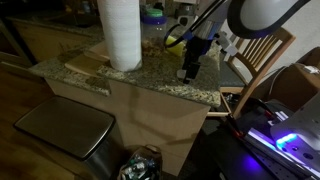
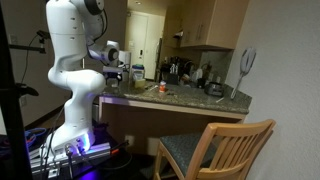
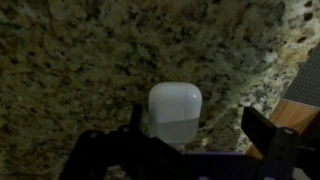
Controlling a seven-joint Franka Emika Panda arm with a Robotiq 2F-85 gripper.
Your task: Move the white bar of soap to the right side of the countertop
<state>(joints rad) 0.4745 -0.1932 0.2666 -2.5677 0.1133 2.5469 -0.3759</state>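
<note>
Speckled beige, brown and grey granite formed the bench, which was carried on a tan cabinet in a dimly lit kitchen. A tall white paper-towel roll was stood upright on the bench, with a light wooden cutting board laid just beside its base. A bin with a metal lid was placed on the floor in front of the cabinet.

The white robot arm was extended over one end of the bench. The end effector was lowered close to the granite, near the rounded edge beside a wooden chair.

In the wrist view, the white bar of soap was seen lying flat on the granite inside the span of the end effector. The fingers were spread wider than the bar. One finger was located just beside the soap; whether it touched the bar could not be determined. The opposite finger was held apart from it, with bare granite visible between the two.

In an exterior view, the soap itself was hidden by the end effector. A round mirror on a stand was set at the far end of the bench, well apart from the arm.
</note>
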